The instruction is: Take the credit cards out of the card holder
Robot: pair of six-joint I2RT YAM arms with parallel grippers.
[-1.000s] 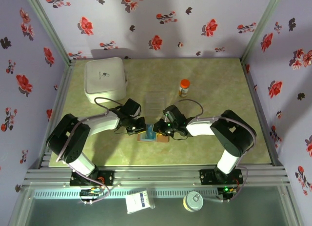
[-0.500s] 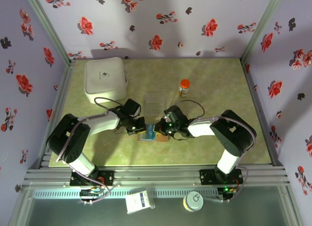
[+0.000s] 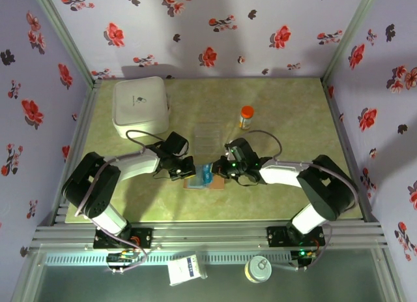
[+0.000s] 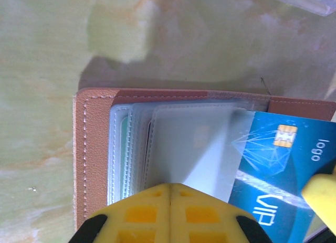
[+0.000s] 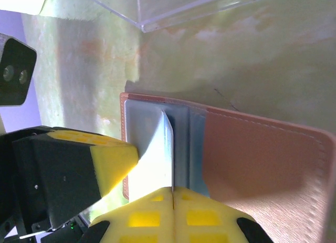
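Your right arm has swung rightward; right gripper (image 5: 172, 193) pinches the blue credit card (image 4: 273, 159), half out of the card holder (image 4: 94, 143) open on the table (image 3: 280, 106), left gripper (image 4: 169, 188) clamping its sleeves.

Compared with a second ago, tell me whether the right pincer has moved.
Yes: the right pincer has shifted slightly right, toward the line below the orange-capped bottle.
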